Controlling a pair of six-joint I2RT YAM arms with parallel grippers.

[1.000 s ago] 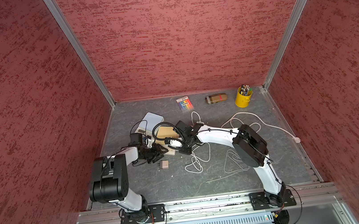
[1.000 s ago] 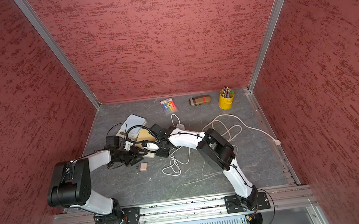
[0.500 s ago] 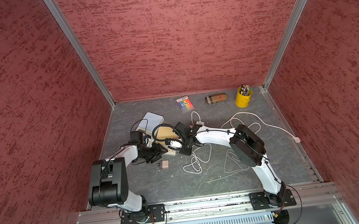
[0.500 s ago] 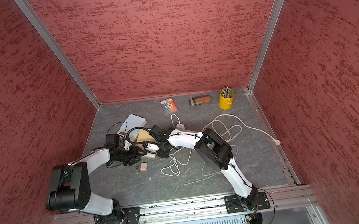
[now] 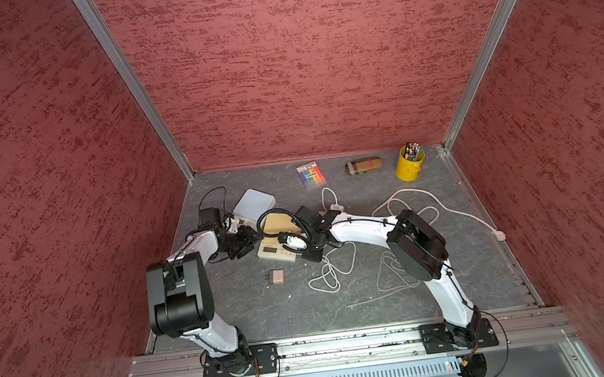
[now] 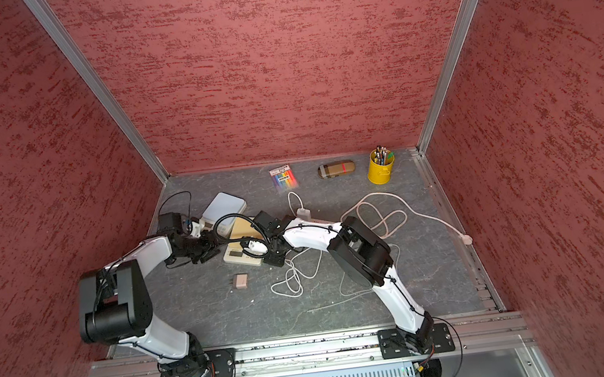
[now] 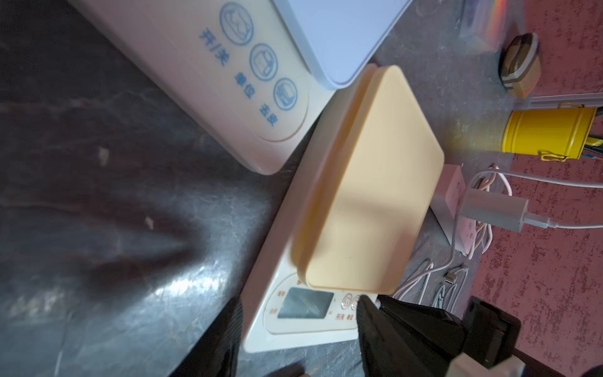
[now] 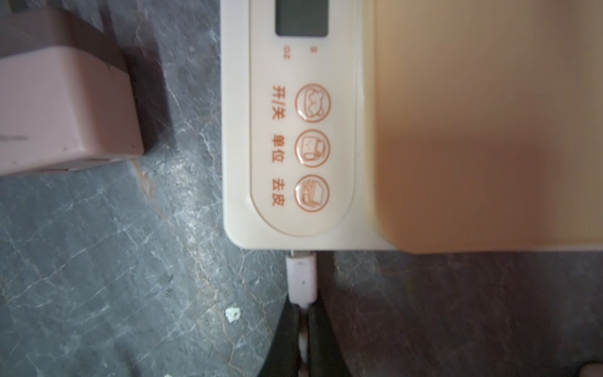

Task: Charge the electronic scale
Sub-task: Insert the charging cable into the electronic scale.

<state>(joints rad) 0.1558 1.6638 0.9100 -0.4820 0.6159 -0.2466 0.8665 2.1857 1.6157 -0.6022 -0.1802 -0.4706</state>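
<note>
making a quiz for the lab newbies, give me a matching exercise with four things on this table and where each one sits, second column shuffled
1. yellow cup
2. pink charger brick
3. white cable plug
4. marker pack

A. pinched in the right end effector, at the edge of the tan-topped scale
B. back right corner, holding pens
C. lying loose on the near side of that scale
D. by the back wall, beside the brown case

Pairs: 1-B, 2-C, 3-A, 4-D

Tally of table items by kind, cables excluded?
Scales: 2 (blue-topped scale, tan-topped scale)
Charger bricks: 2 (pink brick, white brick)
Power strip: 1
Pen cup: 1
Marker pack: 1
Pencil case: 1
Total: 8
</note>
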